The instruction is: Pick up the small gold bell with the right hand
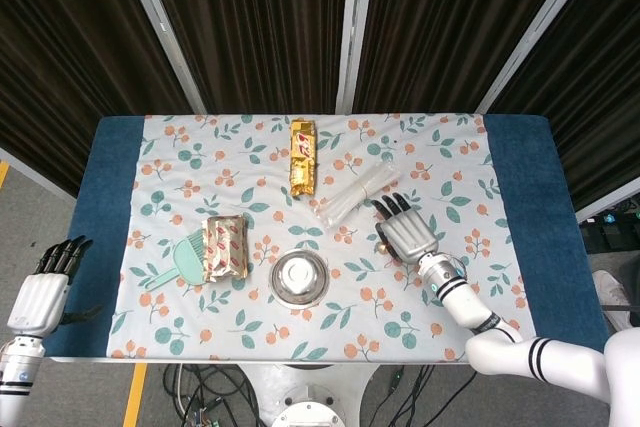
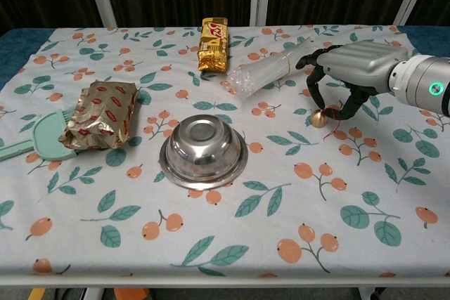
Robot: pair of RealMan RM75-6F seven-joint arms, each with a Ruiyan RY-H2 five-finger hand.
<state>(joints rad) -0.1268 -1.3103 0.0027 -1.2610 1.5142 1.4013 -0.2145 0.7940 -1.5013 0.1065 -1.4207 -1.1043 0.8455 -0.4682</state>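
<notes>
The small gold bell point(image 2: 318, 119) stands on the floral tablecloth at the right of the middle, a thin red cord trailing to its right. My right hand point(image 2: 349, 69) arches over it palm down, with a fingertip at the top left of the bell and the thumb just to its right. Thumb and finger pinch the bell's top, and the bell still rests on the cloth. In the head view the bell point(image 1: 381, 245) peeks out at the left edge of the right hand point(image 1: 406, 230). My left hand point(image 1: 46, 289) hangs off the table's near left corner, fingers extended, holding nothing.
An upturned steel bowl point(image 2: 202, 150) sits at the centre front. A clear plastic bundle point(image 2: 271, 69) lies just left of the right hand, with a gold snack packet point(image 2: 214, 43) behind it. A red-and-gold foil packet point(image 2: 102, 114) and a teal brush point(image 2: 31, 142) lie at the left.
</notes>
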